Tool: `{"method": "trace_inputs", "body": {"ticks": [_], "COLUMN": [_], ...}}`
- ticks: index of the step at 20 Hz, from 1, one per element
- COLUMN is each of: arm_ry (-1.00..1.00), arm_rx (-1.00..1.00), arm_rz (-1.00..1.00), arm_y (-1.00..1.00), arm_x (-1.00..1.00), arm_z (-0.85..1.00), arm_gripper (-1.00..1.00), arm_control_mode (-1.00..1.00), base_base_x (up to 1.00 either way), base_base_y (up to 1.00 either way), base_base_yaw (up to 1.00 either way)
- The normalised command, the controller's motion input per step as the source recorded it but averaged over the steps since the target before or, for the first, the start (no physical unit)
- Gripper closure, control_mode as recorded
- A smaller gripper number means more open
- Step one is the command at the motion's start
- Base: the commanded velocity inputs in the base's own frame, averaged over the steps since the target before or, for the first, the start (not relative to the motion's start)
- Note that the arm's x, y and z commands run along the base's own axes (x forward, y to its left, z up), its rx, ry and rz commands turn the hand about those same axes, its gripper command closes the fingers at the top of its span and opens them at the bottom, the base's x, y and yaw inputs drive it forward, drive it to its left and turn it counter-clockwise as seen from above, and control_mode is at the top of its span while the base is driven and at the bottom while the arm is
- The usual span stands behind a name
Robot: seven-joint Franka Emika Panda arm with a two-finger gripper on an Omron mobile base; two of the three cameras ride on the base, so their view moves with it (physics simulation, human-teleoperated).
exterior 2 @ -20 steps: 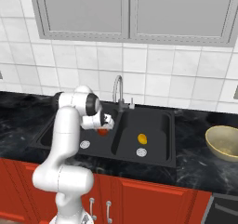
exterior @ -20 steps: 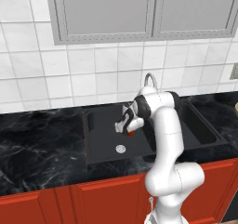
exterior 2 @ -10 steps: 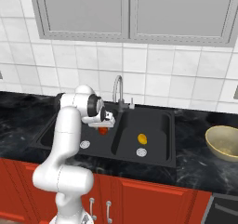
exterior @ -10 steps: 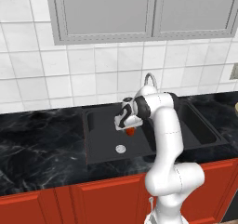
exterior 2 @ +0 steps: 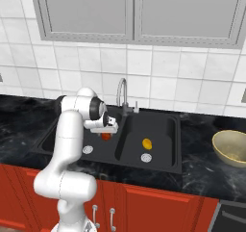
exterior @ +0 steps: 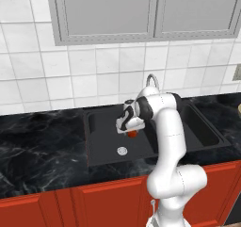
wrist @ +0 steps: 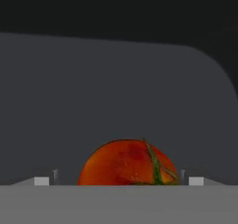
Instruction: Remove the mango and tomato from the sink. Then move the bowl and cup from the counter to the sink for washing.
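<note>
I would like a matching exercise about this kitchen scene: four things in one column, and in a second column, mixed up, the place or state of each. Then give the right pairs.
Things:
1. tomato
2. mango
3. bowl
4. gripper

Places or states:
A. on the counter, to the right of the sink
B. in the left basin, between the open fingers
C. open, low over the left basin
D. in the right basin, near its drain

Pairs: 1-B, 2-D, 3-A, 4-C

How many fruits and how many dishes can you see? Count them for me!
Fruits: 2, the tomato and the mango, both in the sink.
Dishes: 1, the bowl on the counter.
Total: 3
</note>
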Motion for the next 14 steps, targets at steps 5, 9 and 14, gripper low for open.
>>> {"method": "trace_inputs", "body": {"ticks": [5,9,14], "arm_ry": [0.00,0.00,0.01], "arm_rx": [0.00,0.00,0.00], "arm_rz": [-0.04,-0.04,-0.06], "arm_y": [0.00,0.00,0.00], "arm_x": [-0.13,-0.10,-0.15], "arm_z": [-0.19,-0.21,-0.22], "arm_gripper": [-1.00,-1.00,1.00], "arm_control_mode": [-1.00,-1.00,-1.00], "base_base_x": [0.00,0.00,0.00], "base_base_y": [0.00,0.00,0.00], "base_base_yaw": [0.00,0.00,0.00]}}
